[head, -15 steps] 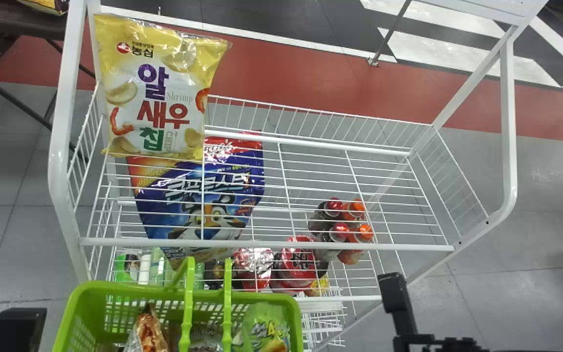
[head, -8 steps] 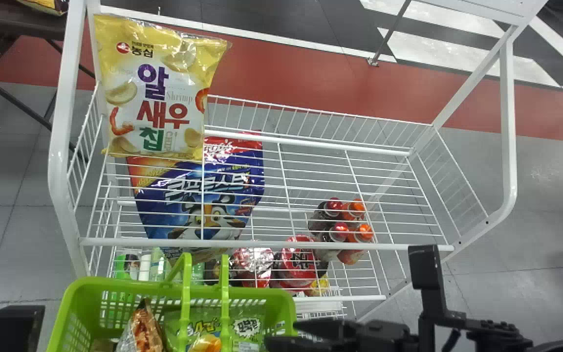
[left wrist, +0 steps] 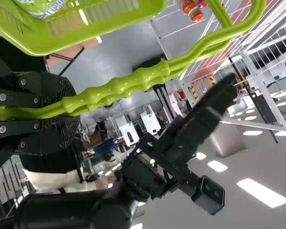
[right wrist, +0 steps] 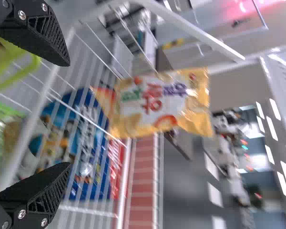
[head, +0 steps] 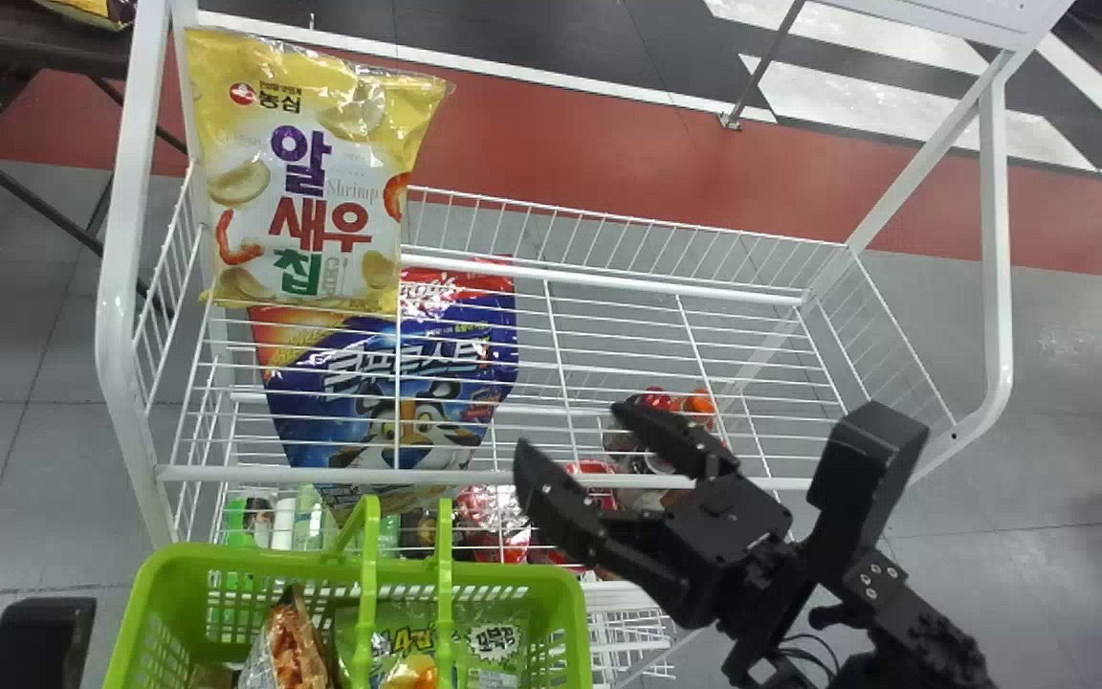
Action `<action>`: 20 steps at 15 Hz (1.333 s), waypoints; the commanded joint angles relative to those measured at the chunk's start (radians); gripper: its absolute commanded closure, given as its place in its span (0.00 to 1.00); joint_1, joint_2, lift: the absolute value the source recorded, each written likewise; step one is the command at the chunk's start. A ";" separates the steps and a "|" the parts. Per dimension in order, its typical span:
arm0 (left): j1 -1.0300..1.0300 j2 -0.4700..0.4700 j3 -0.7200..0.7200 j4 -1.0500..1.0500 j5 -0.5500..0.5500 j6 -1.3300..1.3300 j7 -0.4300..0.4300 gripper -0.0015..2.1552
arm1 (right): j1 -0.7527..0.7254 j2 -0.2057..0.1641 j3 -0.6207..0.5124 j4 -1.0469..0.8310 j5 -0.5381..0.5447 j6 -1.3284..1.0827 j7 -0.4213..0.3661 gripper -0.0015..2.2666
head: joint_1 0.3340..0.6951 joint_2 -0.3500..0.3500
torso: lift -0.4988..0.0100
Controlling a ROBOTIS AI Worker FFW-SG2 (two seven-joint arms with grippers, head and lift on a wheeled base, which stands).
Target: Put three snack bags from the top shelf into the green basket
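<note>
Judged the yellow snack bag light, slippery, crushable; wanted gentle mid-body pinching. Had right gripper spread, left gripper closed around basket handles.

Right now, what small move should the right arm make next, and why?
Probably ease the right gripper forward and leftward, toward the yellow snack bag: the open fingers hold nothing, and the bag stands clear of them at the left end of the top shelf.

Red band across grey floor
</note>
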 commanded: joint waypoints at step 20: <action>0.077 -0.008 -0.011 0.002 0.001 -0.115 -0.036 0.79 | 0.146 0.000 0.038 0.069 0.088 -0.377 -0.187 0.04 | 1.00 0.00 | 0.89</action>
